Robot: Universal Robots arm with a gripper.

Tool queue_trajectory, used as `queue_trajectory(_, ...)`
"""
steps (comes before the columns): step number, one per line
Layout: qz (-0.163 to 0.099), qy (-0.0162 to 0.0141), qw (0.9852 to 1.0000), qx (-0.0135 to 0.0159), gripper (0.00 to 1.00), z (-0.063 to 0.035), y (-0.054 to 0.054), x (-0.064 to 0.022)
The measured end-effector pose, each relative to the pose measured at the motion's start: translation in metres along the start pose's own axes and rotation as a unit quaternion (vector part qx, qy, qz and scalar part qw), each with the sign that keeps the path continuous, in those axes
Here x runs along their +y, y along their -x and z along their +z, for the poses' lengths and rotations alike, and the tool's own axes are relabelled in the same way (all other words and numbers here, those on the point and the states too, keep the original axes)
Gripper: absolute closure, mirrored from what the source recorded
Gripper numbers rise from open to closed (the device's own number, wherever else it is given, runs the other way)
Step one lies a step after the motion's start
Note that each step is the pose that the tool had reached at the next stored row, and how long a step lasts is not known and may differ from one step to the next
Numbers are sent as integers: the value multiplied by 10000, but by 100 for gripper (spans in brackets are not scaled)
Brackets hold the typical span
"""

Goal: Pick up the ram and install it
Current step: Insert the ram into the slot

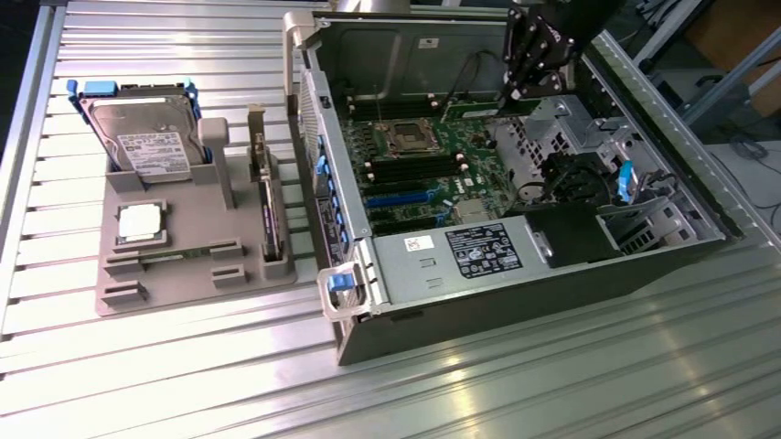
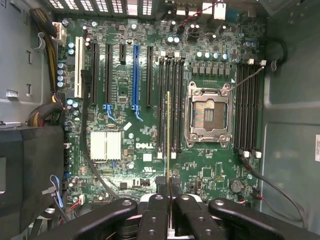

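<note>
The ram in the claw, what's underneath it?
Black memory slots on the motherboard, beside the empty CPU socket, lie under the ram, which the claw holds edge-on. The strip directly beneath its edge is covered.

Ribbed metal table [image 1: 513, 393], its slats running from the exterior view's left to its right, with bright glare across the near part. Two things sit straight on it. On the exterior view's left is a grey tray [image 1: 183, 279], flat on the slats, its long side running near to far. On the exterior view's right is a computer case [image 1: 513, 306], lying on its side, open face up, at a slight angle to the slats. Tray and case sit just beside each other.
</note>
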State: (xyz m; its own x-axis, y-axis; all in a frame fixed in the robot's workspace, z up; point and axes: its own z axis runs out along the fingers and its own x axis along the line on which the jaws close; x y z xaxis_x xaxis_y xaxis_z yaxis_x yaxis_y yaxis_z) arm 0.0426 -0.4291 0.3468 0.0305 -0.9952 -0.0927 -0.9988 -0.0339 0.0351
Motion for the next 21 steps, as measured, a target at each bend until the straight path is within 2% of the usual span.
queue_trajectory(10, -1, -1, 10000, -29, 88, 60, -6, -2)
queue_trajectory(21, -2, -1, 10000, -48, 88, 107, -10, -4)
